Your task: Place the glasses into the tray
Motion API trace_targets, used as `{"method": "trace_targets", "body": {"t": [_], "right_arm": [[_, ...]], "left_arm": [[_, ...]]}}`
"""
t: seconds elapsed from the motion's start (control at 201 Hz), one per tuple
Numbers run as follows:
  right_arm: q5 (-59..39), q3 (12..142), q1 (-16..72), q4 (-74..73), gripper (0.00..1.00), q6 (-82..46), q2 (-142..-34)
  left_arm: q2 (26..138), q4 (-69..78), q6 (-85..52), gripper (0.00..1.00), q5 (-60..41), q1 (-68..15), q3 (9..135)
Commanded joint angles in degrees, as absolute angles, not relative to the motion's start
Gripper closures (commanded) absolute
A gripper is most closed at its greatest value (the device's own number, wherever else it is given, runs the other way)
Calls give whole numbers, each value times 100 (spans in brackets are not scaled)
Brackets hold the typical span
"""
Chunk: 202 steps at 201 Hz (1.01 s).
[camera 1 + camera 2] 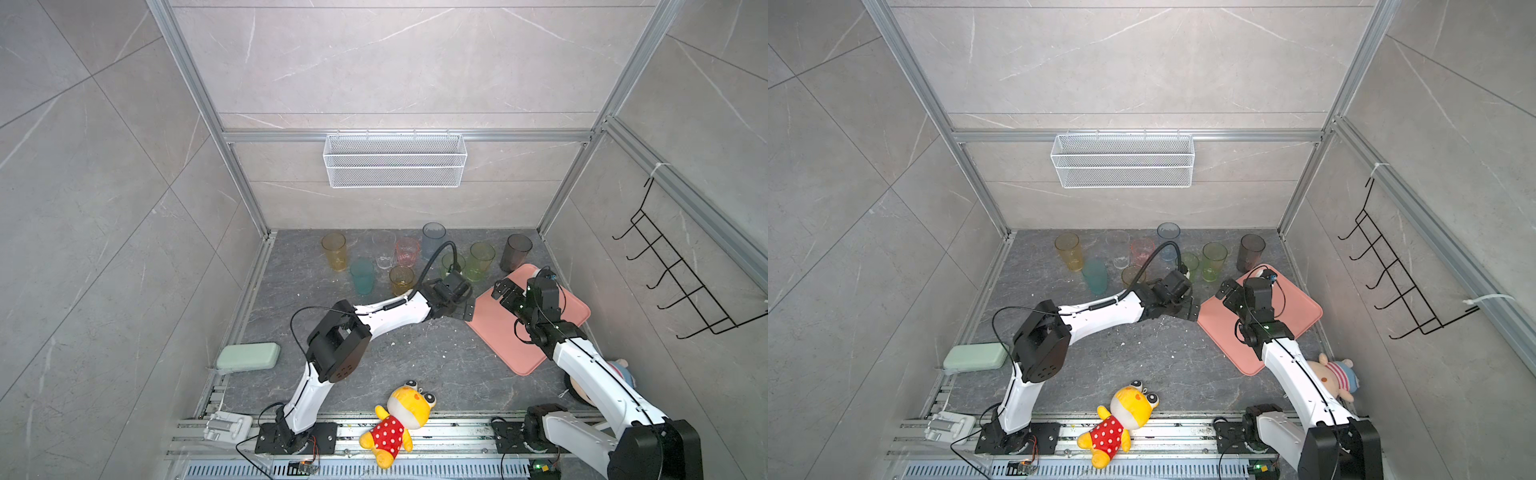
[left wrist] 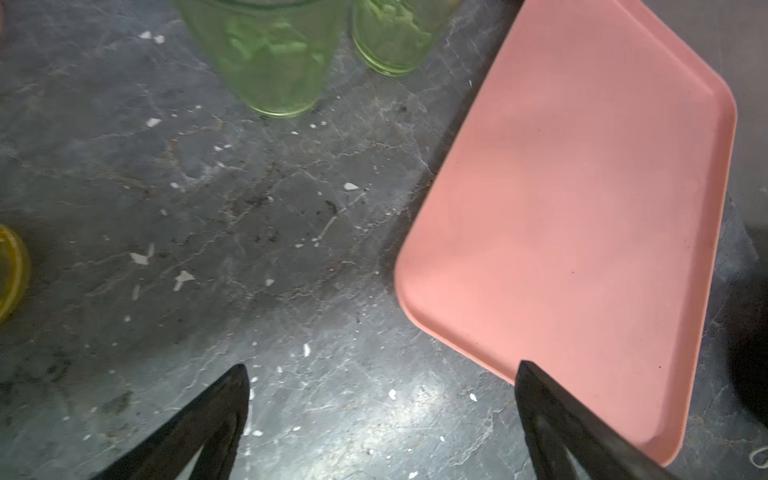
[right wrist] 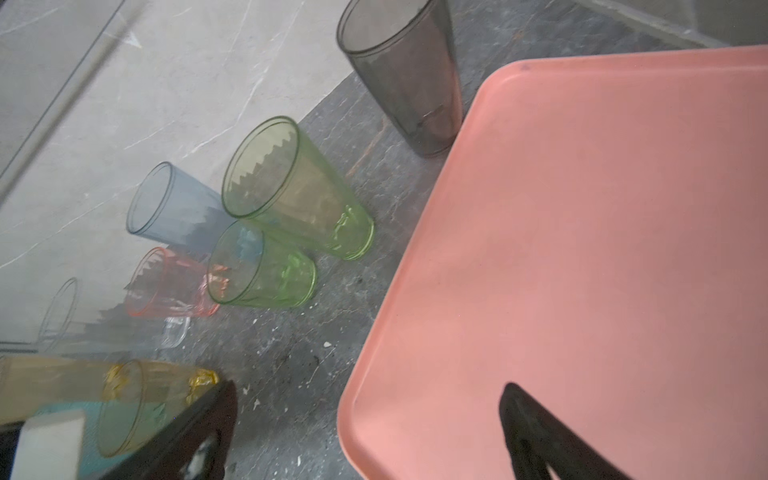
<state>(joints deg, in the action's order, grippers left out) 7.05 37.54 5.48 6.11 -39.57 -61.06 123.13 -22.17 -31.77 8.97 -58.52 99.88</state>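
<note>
1. Salmon-pink, flat and rectangular, the low-rimmed plastic tray [image 2: 582,208] lies askew on the right side of the dark grey stone-patterned tabletop [image 1: 415,357]. Every part of it that shows is bare, though the right arm hides a strip of it in both top views.
2. Nine translucent tapered glasses [image 1: 1142,251] stand upright on the tabletop near the back wall, all outside the tray:
   - the tall amber glass [image 1: 334,251]
   - the clear glass [image 1: 384,249]
   - the pink glass [image 1: 407,251]
   - the blue glass [image 1: 433,241]
   - the teal glass [image 1: 362,276]
   - the short yellow glass [image 1: 401,280]
   - the short green glass [image 1: 452,264]
   - the tall green glass [image 1: 481,262]
   - the smoky grey glass [image 1: 515,252]
3. The smoky grey glass stands just beside the tray's far corner; I cannot tell whether they touch. The two green glasses are the next nearest.
4. The left end effector [image 2: 382,370] has its jaws spread wide with nothing between them. It hovers over bare tabletop just beside the tray's left corner, with the green pair ahead of it.
5. The right end effector [image 3: 370,386] is equally wide and empty, and sits over the tray's edge that faces the glasses.
6. As I judge it, the task is at its very start: no glass is placed or gripped, and all nine remain to be moved.
</note>
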Motion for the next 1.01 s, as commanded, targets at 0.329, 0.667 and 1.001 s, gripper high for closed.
{"method": "trace_targets", "body": {"t": [0.329,0.667,1.001], "right_arm": [[1302,3428,510,571,0,-4432,-5954],[1171,3491,507,598,0,-4500,-6116],[1068,3506,506,579,0,-4502,-6237]], "left_arm": [[13517,-3150,-3542,1,1509,-6392,11508],[13901,-3182,-3717,5,1378,-6502,11741],[14147,-3548,-3753,19,1371,-6556,11960]]}}
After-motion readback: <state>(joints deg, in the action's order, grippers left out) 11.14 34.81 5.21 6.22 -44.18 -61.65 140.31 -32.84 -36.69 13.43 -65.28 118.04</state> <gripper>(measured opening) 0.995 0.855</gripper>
